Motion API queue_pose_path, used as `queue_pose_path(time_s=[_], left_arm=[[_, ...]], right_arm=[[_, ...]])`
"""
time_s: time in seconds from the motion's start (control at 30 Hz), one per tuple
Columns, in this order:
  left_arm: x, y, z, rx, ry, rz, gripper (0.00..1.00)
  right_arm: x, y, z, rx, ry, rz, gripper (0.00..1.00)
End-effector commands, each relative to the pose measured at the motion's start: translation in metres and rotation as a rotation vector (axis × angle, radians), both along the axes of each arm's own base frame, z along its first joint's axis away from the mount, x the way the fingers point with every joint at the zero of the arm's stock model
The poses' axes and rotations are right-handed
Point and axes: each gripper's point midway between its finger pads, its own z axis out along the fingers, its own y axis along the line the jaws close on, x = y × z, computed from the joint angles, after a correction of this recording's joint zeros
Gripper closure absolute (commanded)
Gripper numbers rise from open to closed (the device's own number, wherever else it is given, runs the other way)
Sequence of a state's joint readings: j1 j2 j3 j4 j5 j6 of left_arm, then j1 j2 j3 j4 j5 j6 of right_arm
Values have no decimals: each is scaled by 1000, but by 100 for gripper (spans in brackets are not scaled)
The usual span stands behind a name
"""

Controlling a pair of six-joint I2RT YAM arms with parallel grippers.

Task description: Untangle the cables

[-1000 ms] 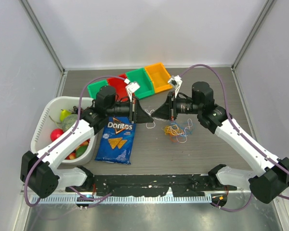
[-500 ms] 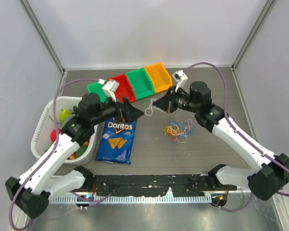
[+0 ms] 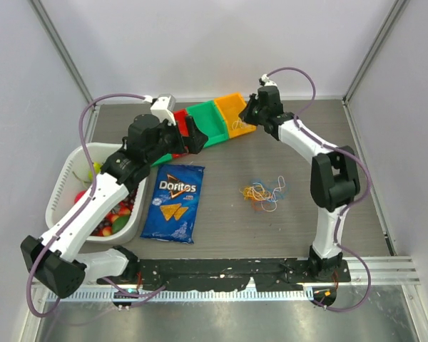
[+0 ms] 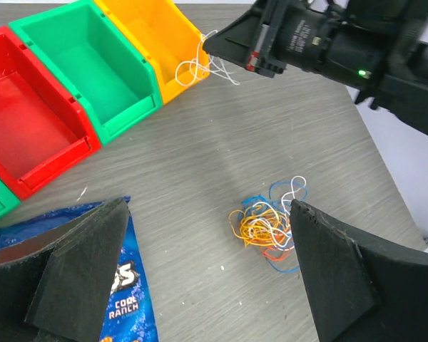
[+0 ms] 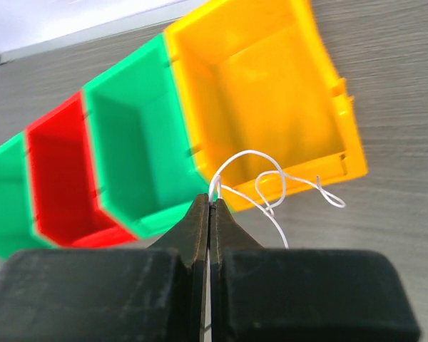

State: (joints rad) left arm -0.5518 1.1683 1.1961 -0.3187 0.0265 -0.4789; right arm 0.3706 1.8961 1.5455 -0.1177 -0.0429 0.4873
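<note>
The cables (image 3: 262, 192) lie as a small tangle of orange, yellow, blue and white loops on the table, right of centre. They also show in the left wrist view, where the cables (image 4: 264, 229) sit close to my right finger. My left gripper (image 4: 208, 206) is open and empty, hovering by the bins (image 3: 192, 135). My right gripper (image 5: 210, 199) is shut on one loose white cable (image 5: 271, 185). It holds that strand in front of the orange bin (image 5: 260, 85), and the white cable (image 4: 200, 68) dangles over the bin's front corner.
A row of bins stands at the back: orange (image 3: 235, 110), green (image 3: 207, 121), red (image 3: 177, 127) and another green (image 3: 144, 132). A blue Doritos bag (image 3: 172, 203) lies left of centre. A white basket (image 3: 68, 185) of toy fruit stands at the left edge.
My left gripper opened, let go of the white strand and drew back toward the bins. My right gripper carried the white cable down and back to the orange bin.
</note>
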Motion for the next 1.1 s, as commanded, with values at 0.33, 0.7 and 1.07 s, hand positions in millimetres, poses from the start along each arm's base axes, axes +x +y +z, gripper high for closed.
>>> queue_pose_path(time_s=[0.33, 0.7, 1.07], left_arm=[[12, -3, 1, 62, -138, -45, 0], [9, -1, -4, 80, -146, -52, 0], [11, -4, -14, 86, -120, -61, 0]], right_arm=[[116, 10, -15, 141, -61, -65, 99], [134, 24, -26, -11, -54, -107, 47], [67, -14, 10, -213, 8, -110, 49]])
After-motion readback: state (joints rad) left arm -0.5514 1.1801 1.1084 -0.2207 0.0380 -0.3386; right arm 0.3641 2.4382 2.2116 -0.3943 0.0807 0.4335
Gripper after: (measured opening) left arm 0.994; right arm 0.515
